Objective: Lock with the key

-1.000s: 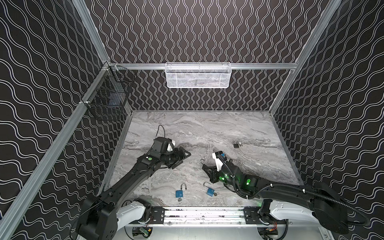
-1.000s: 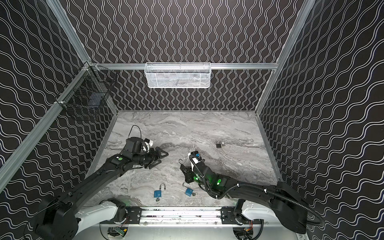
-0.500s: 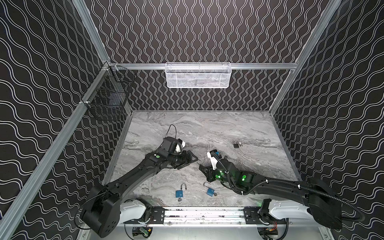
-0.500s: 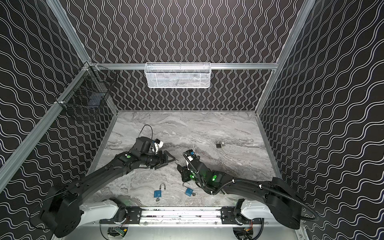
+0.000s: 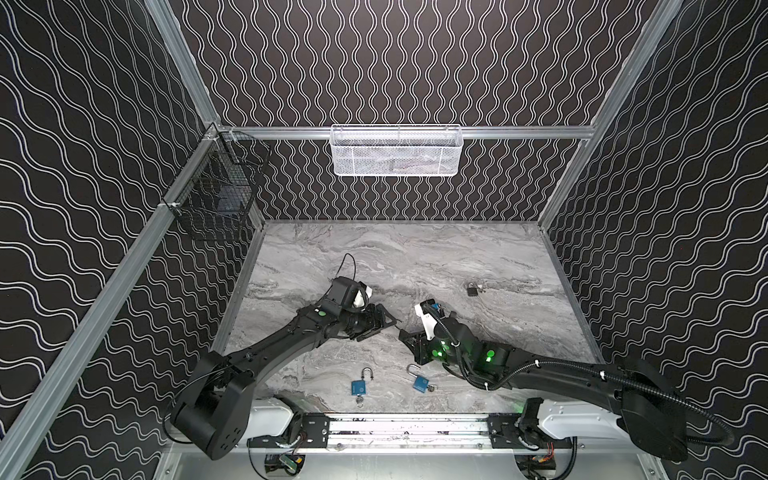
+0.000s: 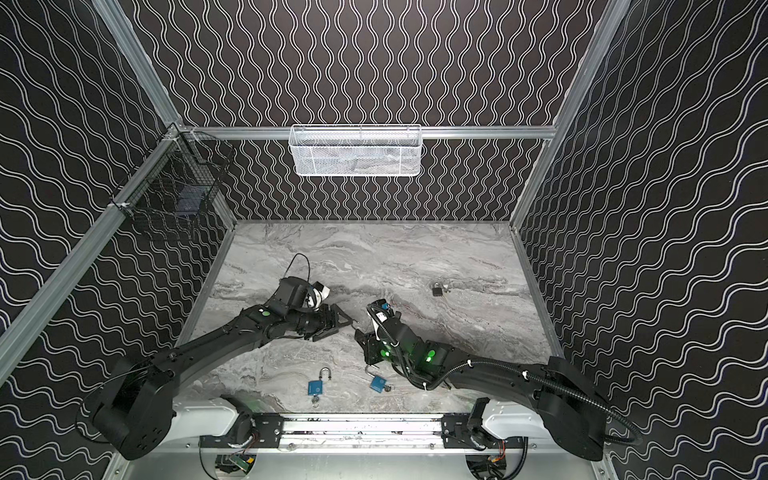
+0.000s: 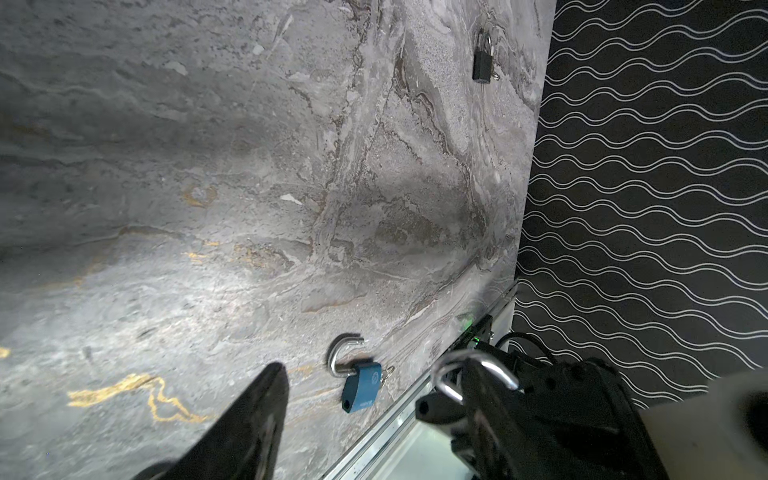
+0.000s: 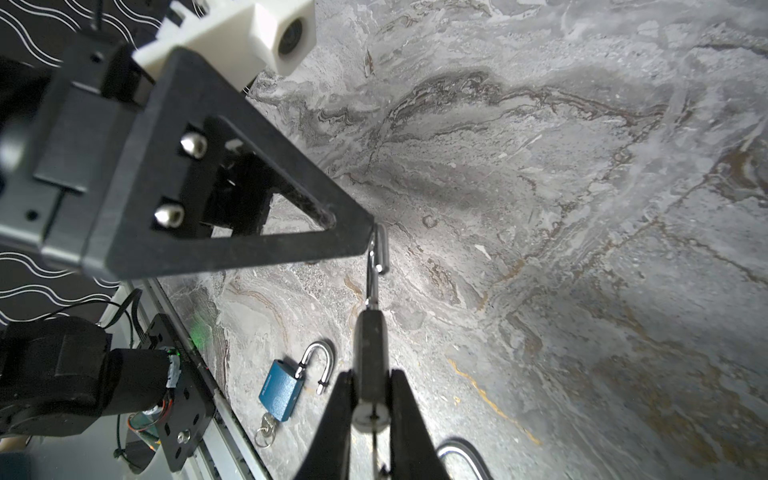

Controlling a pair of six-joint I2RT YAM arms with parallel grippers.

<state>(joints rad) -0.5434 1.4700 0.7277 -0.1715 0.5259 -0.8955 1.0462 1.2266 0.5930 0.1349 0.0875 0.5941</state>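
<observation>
My right gripper (image 8: 371,399) is shut on the body of a black padlock (image 8: 371,345), whose silver shackle (image 8: 380,249) stands open and points away from the jaws. A thin metal piece hangs from its keyway end. My left gripper (image 7: 374,365) is open; one of its fingers (image 8: 249,232) touches the shackle tip. In the left wrist view that finger (image 7: 490,399) lies across the shackle (image 7: 473,365). In both top views the two grippers meet at mid-table, left gripper (image 5: 384,326) facing right gripper (image 5: 409,338).
Two blue padlocks with open shackles lie near the front rail, the left blue padlock (image 5: 358,387) and the right blue padlock (image 5: 419,382), and one has a ringed key (image 8: 266,428). A small black padlock (image 5: 472,290) lies further back right. A white basket (image 5: 397,149) and a black basket (image 5: 216,195) hang on the walls.
My left arm has moved slightly right until its finger reached the held padlock's shackle, and its jaws have narrowed a little. The right gripper shifted slightly left, still holding the padlock.
</observation>
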